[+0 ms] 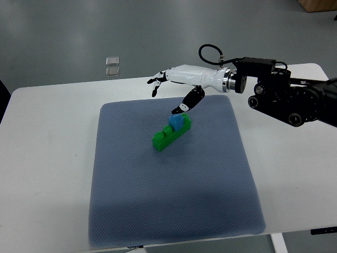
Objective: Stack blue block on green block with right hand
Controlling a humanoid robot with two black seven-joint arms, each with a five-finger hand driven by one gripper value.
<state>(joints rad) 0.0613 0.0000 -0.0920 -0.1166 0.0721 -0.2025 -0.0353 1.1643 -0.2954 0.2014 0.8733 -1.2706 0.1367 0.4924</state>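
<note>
The stacking appears to be essentially done: the blue block (176,122) is seen seated on the green block near its upper-right end, just above the centre of the frame, on the grey mat (174,200) that covers most of the white worktop (47,158). The green block lies diagonally, its lower-left studs left bare and a stud at its upper-right end also bare, just past the blue one. The right hand (181,84) is held just above and to the upper right of the stack, its arm entering from the right edge of the frame. Its fingers (157,80) are spread and released toward the upper left, nothing being grasped, while the thumb is pointed down toward the blue block; whether the thumb tip touches the block or merely hangs close above it cannot be told from this steep angle. What is left is judged to be little more than clearing the hand away from the stack. How firmly the blue block is pressed onto the studs cannot be made out, as the join is small and seen from above. Only a dark bit of the left arm is shown, at the left edge of the frame. Two small pale squares (112,66) are seen beyond the worktop at the upper left, too small to identify.
</note>
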